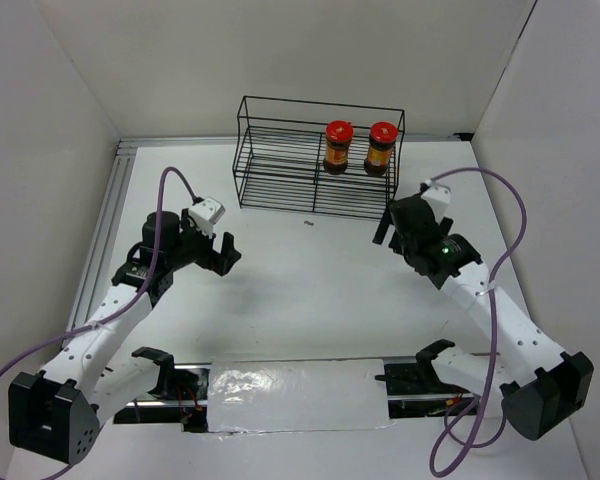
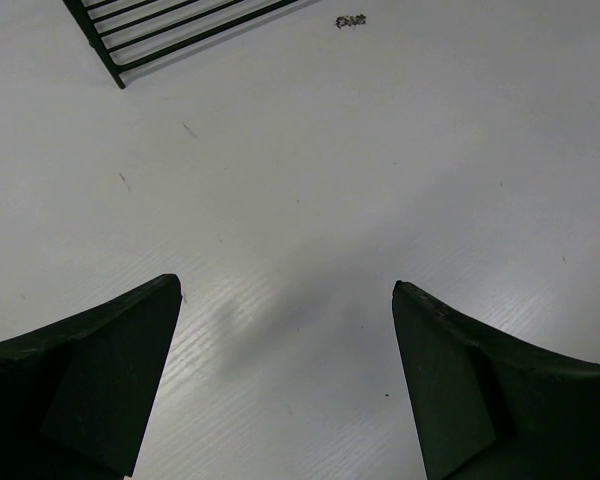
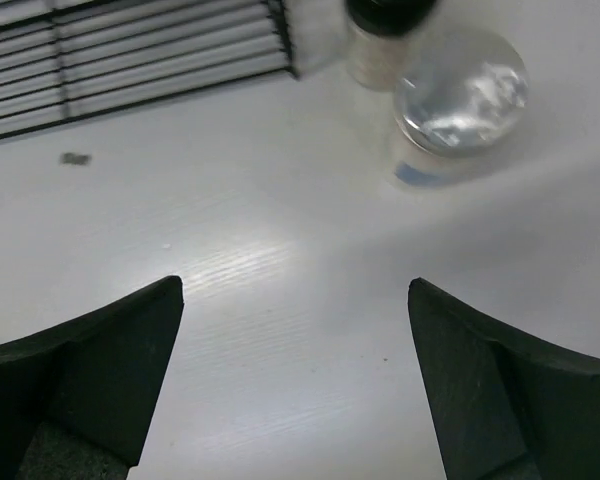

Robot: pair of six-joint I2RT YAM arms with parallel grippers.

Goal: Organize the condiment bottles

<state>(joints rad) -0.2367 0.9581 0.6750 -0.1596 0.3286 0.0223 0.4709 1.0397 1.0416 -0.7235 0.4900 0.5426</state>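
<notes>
Two amber-brown bottles with red caps point(image 1: 338, 146) point(image 1: 381, 147) stand side by side on the right half of the black wire rack point(image 1: 280, 170). A whitish bottle with a white cap and blue label point(image 3: 460, 100) and a whitish bottle with a black cap point(image 3: 385, 40) stand close together on the table beside the rack's corner, ahead and right of my right gripper point(image 3: 295, 282). The right arm hides them in the top view. My right gripper point(image 1: 387, 226) is open and empty. My left gripper point(image 1: 224, 250) point(image 2: 285, 285) is open and empty over bare table, short of the rack's left end.
The rack's corner shows in the left wrist view point(image 2: 170, 25) and its front edge in the right wrist view point(image 3: 130, 60). A small dark speck point(image 1: 308, 222) lies on the table before the rack. A shiny foil strip point(image 1: 290, 395) lies between the arm bases. White walls enclose the table.
</notes>
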